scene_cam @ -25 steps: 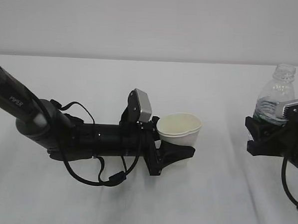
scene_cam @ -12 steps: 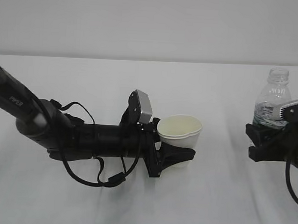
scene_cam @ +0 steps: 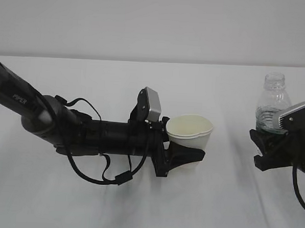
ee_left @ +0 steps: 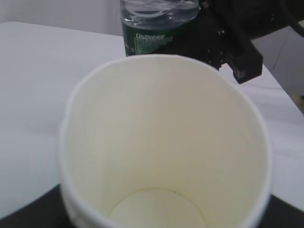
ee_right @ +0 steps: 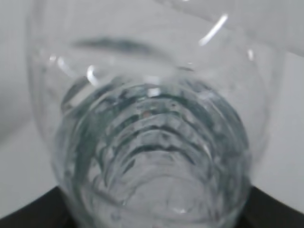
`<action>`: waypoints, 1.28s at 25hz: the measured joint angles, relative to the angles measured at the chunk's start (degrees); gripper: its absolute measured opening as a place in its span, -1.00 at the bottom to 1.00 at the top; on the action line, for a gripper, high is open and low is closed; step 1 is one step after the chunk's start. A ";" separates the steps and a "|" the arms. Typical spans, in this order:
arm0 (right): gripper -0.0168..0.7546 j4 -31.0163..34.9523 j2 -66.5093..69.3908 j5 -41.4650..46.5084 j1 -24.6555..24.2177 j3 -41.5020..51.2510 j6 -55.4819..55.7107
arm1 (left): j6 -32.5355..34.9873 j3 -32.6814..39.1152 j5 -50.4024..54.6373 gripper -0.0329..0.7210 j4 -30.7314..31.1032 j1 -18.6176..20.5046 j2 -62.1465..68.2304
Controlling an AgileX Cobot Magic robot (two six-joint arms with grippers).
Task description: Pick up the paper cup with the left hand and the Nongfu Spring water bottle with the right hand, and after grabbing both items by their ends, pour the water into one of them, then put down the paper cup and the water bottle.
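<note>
The left tool [scene_cam: 183, 155] is clamped on the lower body of the paper cup [scene_cam: 189, 130], squeezing its rim out of round. The cup stands upright and empty, held near the centre of the white table [scene_cam: 137, 205]. The right tool [scene_cam: 266, 148] is clamped on the lower part of the Nongfu Spring water bottle [scene_cam: 272, 102], which is uncapped and upright at the right edge of the scene.

Change over the last second: the bottle has travelled left toward the cup, and the cup has shifted slightly right and up. The two remain well apart.

Judgement: both grasps are complete and the approach for pouring is under way. The water [ee_right: 152, 156] sits low in the bottle; no tilt has begun.
</note>
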 joint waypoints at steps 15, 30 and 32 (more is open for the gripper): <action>0.11 1.34 0.00 0.00 0.00 0.00 -11.37 | -1.67 -2.08 1.44 0.26 2.23 -2.97 0.13; 0.11 5.10 -10.45 6.08 0.33 0.39 -12.59 | -1.67 -2.30 2.67 0.26 2.22 -3.30 0.13; 0.12 5.17 -10.97 7.67 0.33 0.39 -12.59 | -1.67 -2.30 2.67 0.26 2.22 -3.30 0.13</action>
